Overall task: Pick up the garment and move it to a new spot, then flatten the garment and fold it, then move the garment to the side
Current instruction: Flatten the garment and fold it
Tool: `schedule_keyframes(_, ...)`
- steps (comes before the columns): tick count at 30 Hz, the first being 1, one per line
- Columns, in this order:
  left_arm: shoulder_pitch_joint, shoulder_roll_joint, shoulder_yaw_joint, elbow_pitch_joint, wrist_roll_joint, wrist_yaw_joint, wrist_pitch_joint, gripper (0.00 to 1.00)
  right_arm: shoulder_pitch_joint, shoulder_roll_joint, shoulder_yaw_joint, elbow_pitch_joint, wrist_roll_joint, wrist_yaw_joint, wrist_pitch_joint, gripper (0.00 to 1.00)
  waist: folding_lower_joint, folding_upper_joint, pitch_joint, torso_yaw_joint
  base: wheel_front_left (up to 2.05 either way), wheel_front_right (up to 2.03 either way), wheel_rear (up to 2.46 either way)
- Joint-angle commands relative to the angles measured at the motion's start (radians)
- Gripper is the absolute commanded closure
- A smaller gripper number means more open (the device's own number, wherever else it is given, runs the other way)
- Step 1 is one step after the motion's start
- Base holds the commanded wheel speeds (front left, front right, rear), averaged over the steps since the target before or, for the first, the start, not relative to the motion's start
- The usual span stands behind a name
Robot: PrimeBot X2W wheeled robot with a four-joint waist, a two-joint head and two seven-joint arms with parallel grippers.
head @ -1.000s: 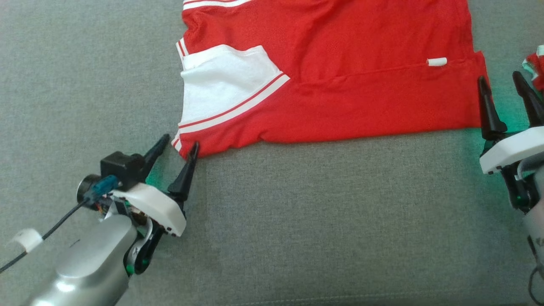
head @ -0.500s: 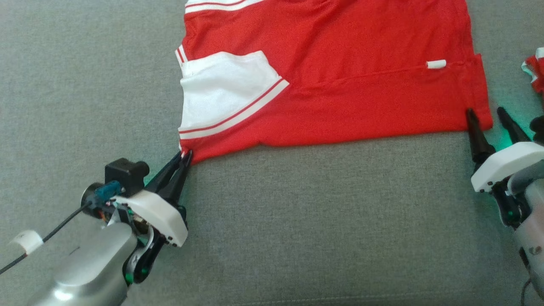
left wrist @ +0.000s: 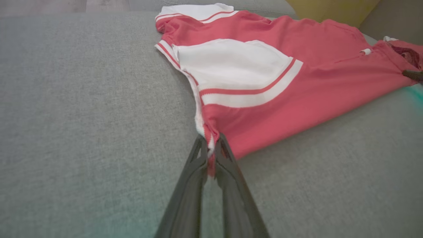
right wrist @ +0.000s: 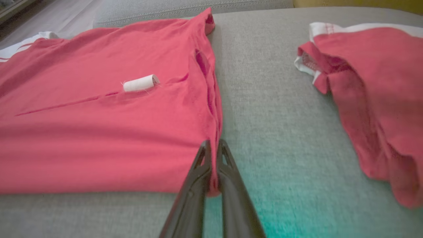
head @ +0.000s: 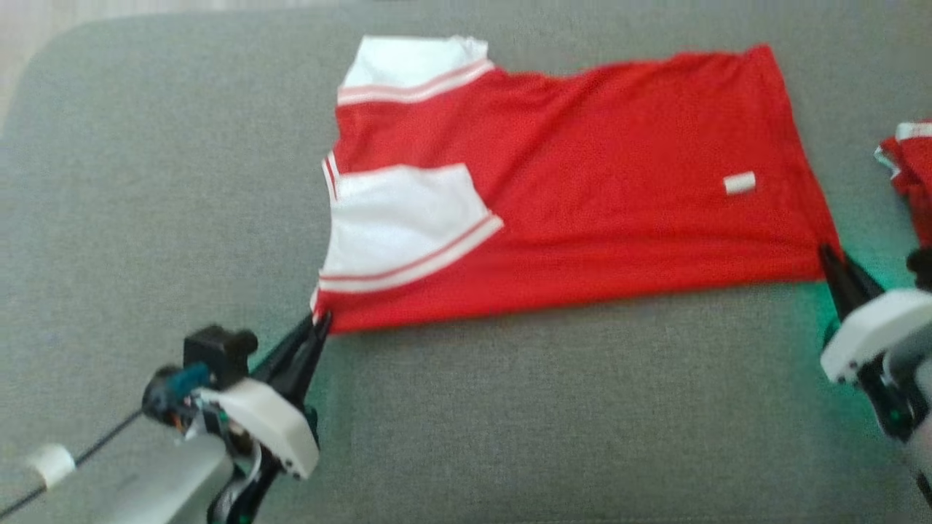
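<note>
The red fabric jersey with white striped sleeves (head: 582,196) lies spread flat on the grey fabric cushion (head: 510,422). The left gripper (head: 320,320) pinches its near left corner between closed fingers, the right gripper (head: 830,256) its near right corner.

The garment (head: 597,218), red with white striped sleeve panels, lies spread flat on the grey padded surface (head: 546,407), with a small white tag (head: 739,183) near its right edge. Left gripper (head: 320,322) at lower left: fingers pressed together on the near left corner. Right gripper (head: 831,256) at the right: fingers together on the near right corner. A second cloth (head: 910,167), red and white, lies apart at the far right, partly cut off.
</note>
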State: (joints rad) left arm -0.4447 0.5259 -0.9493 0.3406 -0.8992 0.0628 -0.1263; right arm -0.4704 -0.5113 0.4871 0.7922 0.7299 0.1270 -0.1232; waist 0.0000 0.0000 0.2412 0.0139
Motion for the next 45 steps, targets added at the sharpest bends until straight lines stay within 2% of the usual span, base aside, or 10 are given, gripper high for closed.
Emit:
schedule_keyframes(1, 0.006, 0.049, 0.030, -0.022, -0.014, 0.014, -0.015, 1.00, 0.045, -0.048, 0.013, -0.019, 0.016, 0.004, -0.013, 1.00, 0.0000, 0.0000, -0.033, 0.011, 0.00, 0.00, 0.00)
schedule_keyframes(9, 0.145, 0.075, -0.004, -0.105, -0.032, 0.063, -0.015, 1.00, 0.234, -0.113, 0.033, -0.090, 0.081, 0.004, -0.022, 1.00, 0.0000, 0.0000, -0.098, 0.023, 0.00, 0.00, 0.00)
schedule_keyframes(20, 0.249, 0.136, -0.029, -0.229, -0.036, 0.127, 0.004, 1.00, 0.368, -0.122, -0.014, -0.170, 0.089, 0.004, -0.008, 1.00, 0.0000, 0.0000, -0.112, 0.015, 0.00, 0.00, 0.00)
schedule_keyframes(21, 0.251, 0.139, -0.029, -0.237, -0.038, 0.130, 0.006, 1.00, 0.376, -0.122, -0.022, -0.176, 0.087, 0.004, -0.004, 0.95, 0.0000, 0.0000, -0.111, 0.015, 0.00, 0.00, 0.00)
schedule_keyframes(22, 0.251, 0.143, -0.027, -0.244, -0.036, 0.134, 0.004, 1.00, 0.382, -0.122, -0.028, -0.183, 0.086, 0.004, 0.001, 0.66, 0.0000, 0.0000, -0.109, 0.014, 0.00, 0.00, 0.00)
schedule_keyframes(23, 0.249, 0.144, -0.026, -0.249, -0.033, 0.136, 0.001, 0.64, 0.387, -0.123, -0.036, -0.190, 0.083, 0.004, 0.006, 0.00, 0.0000, 0.0000, -0.107, 0.014, 0.00, 0.00, 0.00)
schedule_keyframes(25, 0.243, 0.147, -0.025, -0.256, -0.031, 0.139, 0.005, 0.00, 0.395, -0.121, -0.053, -0.201, 0.074, 0.004, 0.012, 0.00, 0.0000, 0.0000, -0.102, 0.013, 0.00, 0.00, 0.00)
schedule_keyframes(35, -0.025, 0.207, 0.031, -0.326, 0.038, 0.086, 0.099, 0.00, 0.393, -0.123, -0.154, -0.309, -0.009, 0.004, 0.042, 0.00, 0.0000, 0.0000, -0.029, 0.009, 0.00, 0.00, 0.00)
schedule_keyframes(40, -0.344, 0.207, 0.063, -0.265, 0.051, -0.035, 0.288, 0.00, 0.351, -0.114, -0.217, -0.406, -0.079, 0.004, 0.081, 0.00, 0.0000, 0.0000, 0.068, -0.020, 0.00, 0.00, 0.00)
schedule_keyframes(45, -0.549, 0.148, 0.060, -0.112, -0.016, -0.130, 0.487, 0.00, 0.324, -0.094, -0.257, -0.483, -0.121, 0.004, 0.125, 0.00, 0.0000, 0.0000, 0.136, -0.065, 0.00, 0.00, 0.00)
